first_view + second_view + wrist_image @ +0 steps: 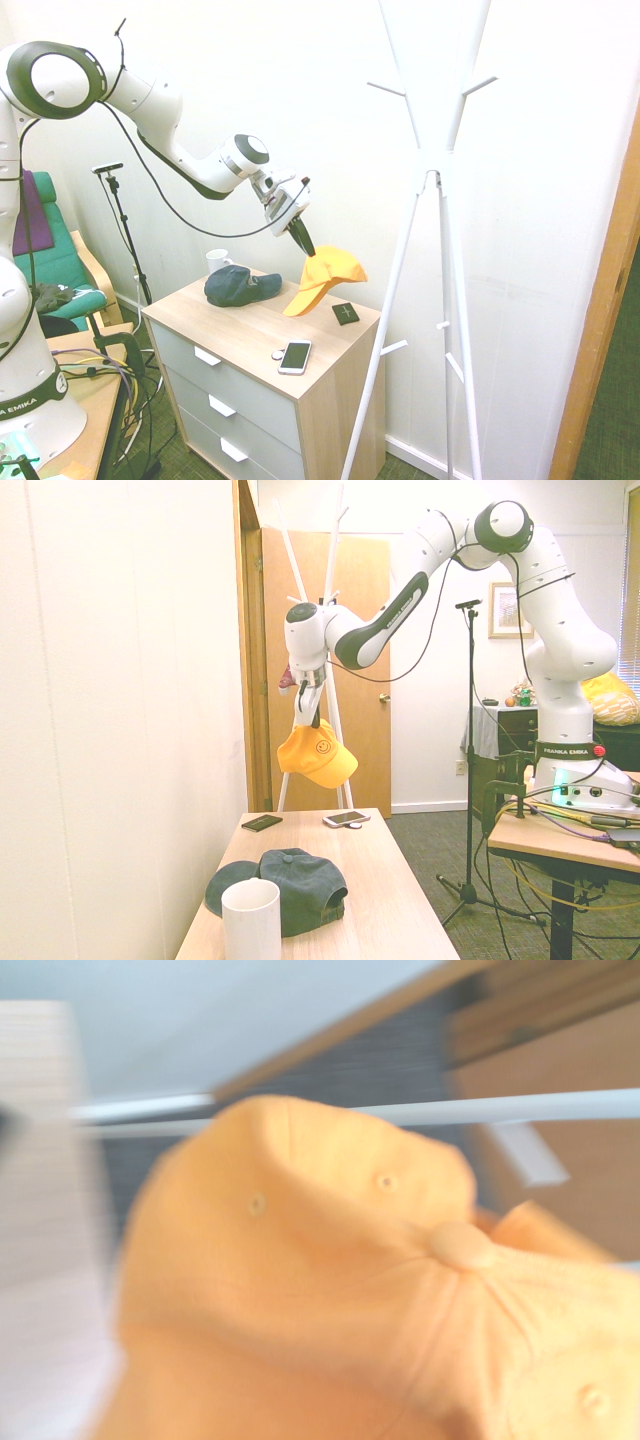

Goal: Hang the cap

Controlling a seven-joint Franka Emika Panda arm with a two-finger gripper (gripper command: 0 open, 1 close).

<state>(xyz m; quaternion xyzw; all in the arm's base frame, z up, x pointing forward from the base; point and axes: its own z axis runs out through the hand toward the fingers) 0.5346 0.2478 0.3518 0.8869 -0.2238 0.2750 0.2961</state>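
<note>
White mug (251,920) nearest, just beside a navy cap (290,880) on the wooden surface (390,900), with a phone (294,356) and a dark wallet (345,313) further along. Fingers (301,241) pinched shut on the yellow cap (325,276), hanging in the air above the surface, near a white coat stand (430,180)

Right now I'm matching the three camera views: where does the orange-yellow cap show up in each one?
First exterior view: the cap hangs mid-picture from the gripper, above the dresser.
Second exterior view: the cap hangs left of centre, emblem showing, above the dresser's far end.
Wrist view: the cap fills the lower picture, blurred.
Shared landmark: the white coat stand.
</note>
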